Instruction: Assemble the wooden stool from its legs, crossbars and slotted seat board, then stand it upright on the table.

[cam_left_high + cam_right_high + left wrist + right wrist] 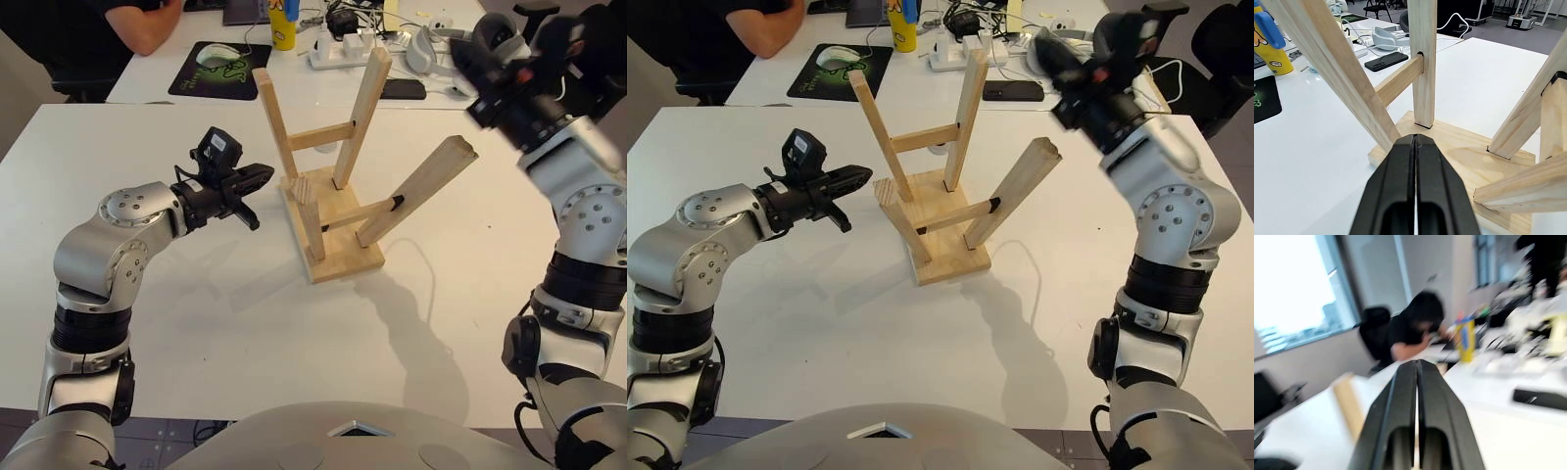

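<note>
Left hand (263,176) pressed together, level beside stool (343,217), right hand (1417,364) pressed together, raised high

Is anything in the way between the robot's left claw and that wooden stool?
Nothing visible. The left gripper, its fingers shut, hangs beside the upturned stool, pointing at its legs. Under the gap between them is only bare table.

Cluttered white desk (142,83), bright window (1298,279) (daylight), black office chair (1374,328).
</note>
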Controlling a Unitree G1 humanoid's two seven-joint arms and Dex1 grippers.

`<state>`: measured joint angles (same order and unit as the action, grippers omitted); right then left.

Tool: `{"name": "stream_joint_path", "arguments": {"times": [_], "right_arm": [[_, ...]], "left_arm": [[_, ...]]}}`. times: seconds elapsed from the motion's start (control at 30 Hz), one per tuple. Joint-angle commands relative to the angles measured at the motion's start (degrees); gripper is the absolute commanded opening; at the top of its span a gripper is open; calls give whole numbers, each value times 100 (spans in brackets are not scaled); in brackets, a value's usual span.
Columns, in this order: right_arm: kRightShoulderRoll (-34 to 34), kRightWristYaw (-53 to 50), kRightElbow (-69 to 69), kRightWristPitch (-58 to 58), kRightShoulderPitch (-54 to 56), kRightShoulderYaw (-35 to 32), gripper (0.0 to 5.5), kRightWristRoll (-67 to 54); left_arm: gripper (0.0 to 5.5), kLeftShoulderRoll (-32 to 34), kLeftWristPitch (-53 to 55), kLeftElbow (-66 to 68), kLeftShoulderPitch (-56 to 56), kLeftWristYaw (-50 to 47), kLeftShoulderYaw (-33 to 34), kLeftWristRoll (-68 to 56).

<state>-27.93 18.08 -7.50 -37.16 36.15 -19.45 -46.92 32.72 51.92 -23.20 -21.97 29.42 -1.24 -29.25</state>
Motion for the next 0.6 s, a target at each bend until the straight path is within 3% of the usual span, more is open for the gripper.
{"name": "stream_joint_path", "arguments": {"times": [0.03,0.27,0.4,0.47,0.6], "right_arm": [[-74,45,-184,514,619,-568,1,-271],[91,-148,-776,28,475,-621,1,-1210],[-208,-201,-1090,-1744,-788,859,1,-1319],[-130,-465,-1235,-2040,-1501,1112,1,-1222],[417,-581,-1555,-887,-1122,627,1,-1102]], "left_arm": [[0,69,15,-71,188,28,-23,59],[0,122,15,-58,253,34,35,95],[0,159,46,-57,216,61,16,81],[0,154,66,-5,70,118,-57,65],[0,129,111,31,7,166,-116,49]]}}
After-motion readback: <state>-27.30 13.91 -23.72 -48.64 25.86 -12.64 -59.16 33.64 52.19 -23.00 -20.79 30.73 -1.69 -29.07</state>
